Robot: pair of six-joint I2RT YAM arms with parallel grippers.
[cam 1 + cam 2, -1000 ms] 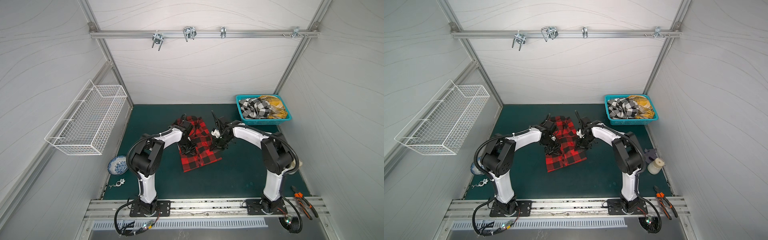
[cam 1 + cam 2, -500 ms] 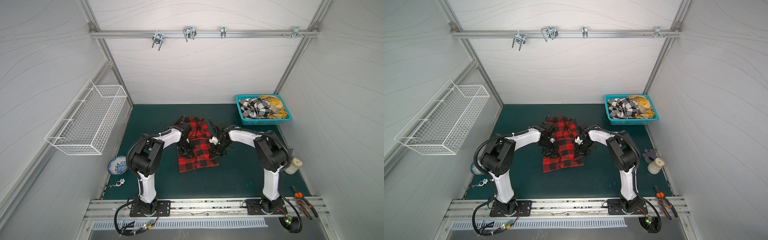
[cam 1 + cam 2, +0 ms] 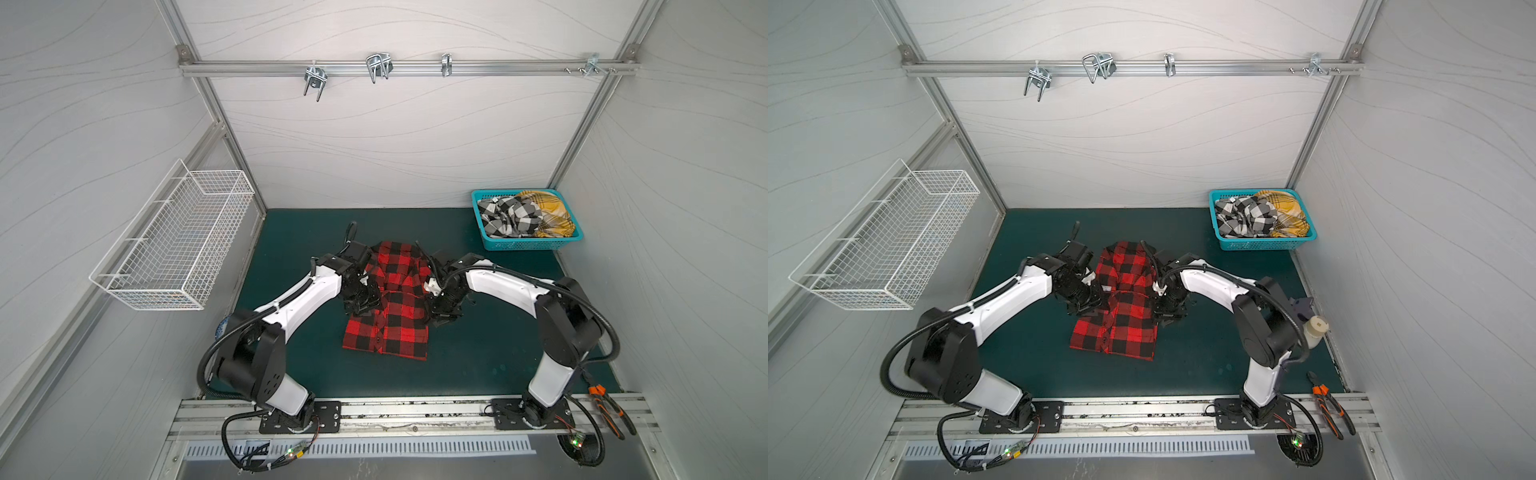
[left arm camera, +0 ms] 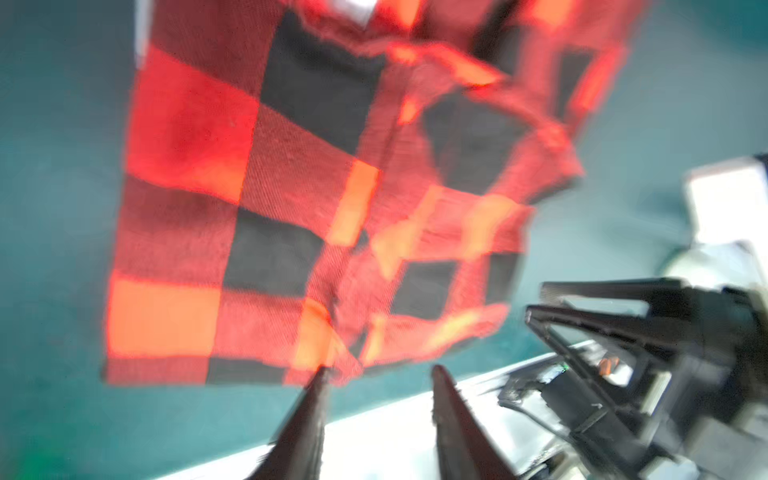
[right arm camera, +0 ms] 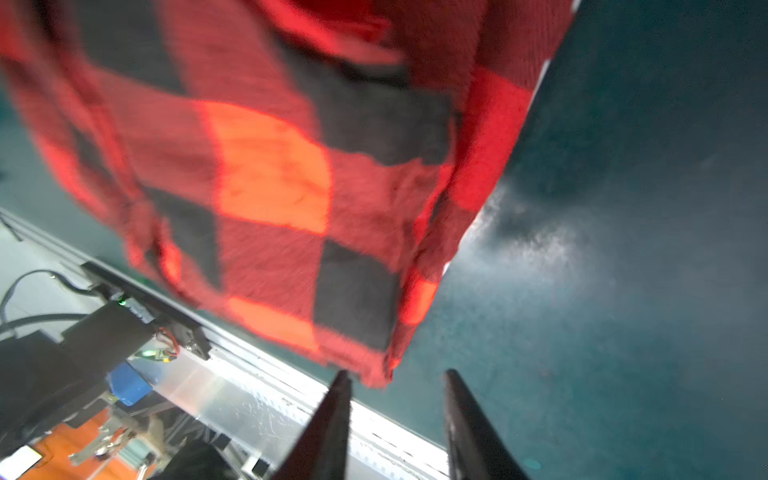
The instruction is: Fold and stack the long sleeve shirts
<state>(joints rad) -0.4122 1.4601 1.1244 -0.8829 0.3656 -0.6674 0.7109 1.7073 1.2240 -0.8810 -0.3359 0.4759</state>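
Note:
A red-and-black plaid shirt (image 3: 390,316) (image 3: 1119,320) lies on the green mat (image 3: 291,249) as a narrow strip, collar end away from the arms. My left gripper (image 3: 359,303) (image 3: 1088,307) is at its left edge and my right gripper (image 3: 438,316) (image 3: 1165,316) at its right edge, both about halfway along. In the wrist views the left gripper (image 4: 378,370) and right gripper (image 5: 395,374) are open, with red plaid cloth (image 4: 257,199) (image 5: 270,187) just beyond the tips and none between the fingers. A black-and-white shirt (image 3: 509,216) and a yellow plaid shirt (image 3: 548,216) lie crumpled in the basket.
The teal basket (image 3: 525,246) stands at the back right corner of the mat. A white wire basket (image 3: 174,245) hangs on the left wall. Orange-handled pliers (image 3: 609,405) lie on the front rail at right. A white bottle (image 3: 1316,328) stands by the right arm.
Both grippers have opened and let go of the red plaid shirt. The shirt has come nearer the front and now lies straighter on the mat.

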